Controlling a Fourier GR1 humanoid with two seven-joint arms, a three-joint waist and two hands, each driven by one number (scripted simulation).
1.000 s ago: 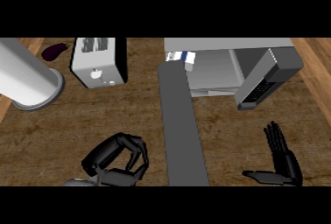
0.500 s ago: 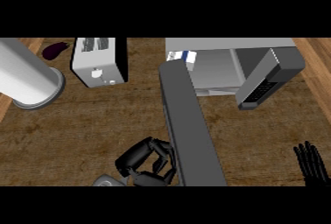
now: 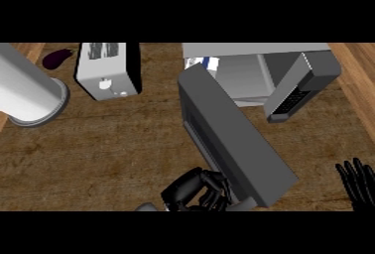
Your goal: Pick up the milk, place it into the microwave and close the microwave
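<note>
I see the white-and-blue milk carton (image 3: pixel 198 63) inside the grey boxy microwave (image 3: pixel 253 69), at its left wall, grey door (image 3: pixel 230 136) swung partway. My left hand (image 3: pixel 196 191) is clenched, touching the door's near edge; right hand (image 3: pixel 359 183) rests straight-fingered at the right edge.

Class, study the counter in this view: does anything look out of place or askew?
Yes. The microwave door hangs wide open, slanting across the counter toward the left hand. The milk is just visible inside the microwave, so only the open door stands out.
</note>
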